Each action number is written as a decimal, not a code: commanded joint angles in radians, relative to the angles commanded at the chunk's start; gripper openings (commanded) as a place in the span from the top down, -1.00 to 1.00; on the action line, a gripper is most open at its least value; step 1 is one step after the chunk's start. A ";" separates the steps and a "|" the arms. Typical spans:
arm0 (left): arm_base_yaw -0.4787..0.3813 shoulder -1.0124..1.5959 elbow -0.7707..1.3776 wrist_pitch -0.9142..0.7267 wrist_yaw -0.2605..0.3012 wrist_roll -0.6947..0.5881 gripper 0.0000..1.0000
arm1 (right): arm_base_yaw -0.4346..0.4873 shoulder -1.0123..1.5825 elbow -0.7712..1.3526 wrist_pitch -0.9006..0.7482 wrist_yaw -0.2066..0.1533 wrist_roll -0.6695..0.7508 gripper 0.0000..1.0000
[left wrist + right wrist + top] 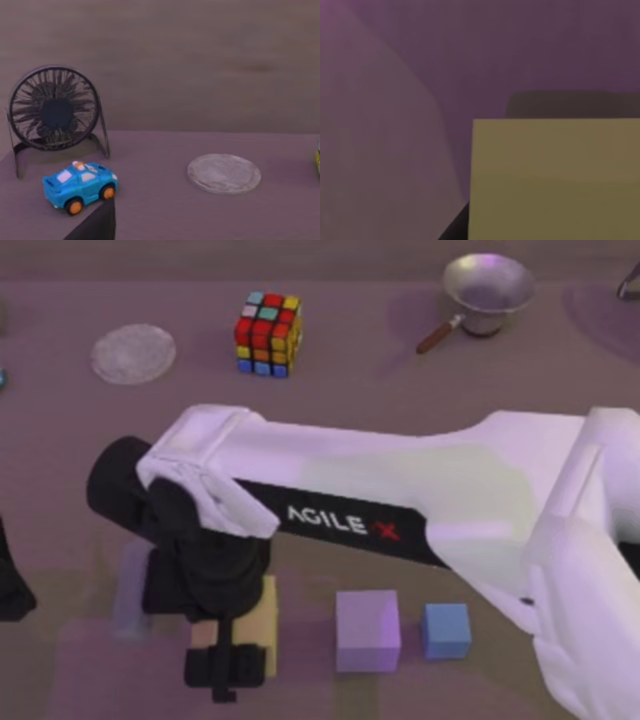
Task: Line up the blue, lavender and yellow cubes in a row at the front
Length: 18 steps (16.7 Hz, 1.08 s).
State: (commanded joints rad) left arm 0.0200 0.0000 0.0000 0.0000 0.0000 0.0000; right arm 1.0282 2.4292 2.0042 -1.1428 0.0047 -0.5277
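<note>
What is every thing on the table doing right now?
yellow cube: held in the right gripper, just above the table at the front.
lavender cube: flat on the table, apart from its neighbours.
blue cube: flat on the table, rightmost in the row.
puzzle cube: resting at the back, colours scrambled.
pan: upright, empty.
toy car: on its wheels.
fan: standing upright.
</note>
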 joint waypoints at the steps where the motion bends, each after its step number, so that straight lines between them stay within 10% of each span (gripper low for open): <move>1: 0.000 0.000 0.000 0.000 0.000 0.000 -1.00 | 0.000 0.000 0.000 0.000 0.000 0.000 0.70; 12: 0.000 0.000 0.000 0.000 0.000 0.000 -1.00 | 0.000 0.000 0.000 0.000 0.000 0.000 -0.96; 18: 0.000 0.000 0.000 0.000 0.000 0.000 -1.00 | 0.000 0.000 0.000 0.000 0.000 0.000 -1.00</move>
State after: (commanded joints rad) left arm 0.0200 0.0000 0.0000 0.0000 0.0000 0.0000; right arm 1.0282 2.4292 2.0042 -1.1428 0.0047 -0.5277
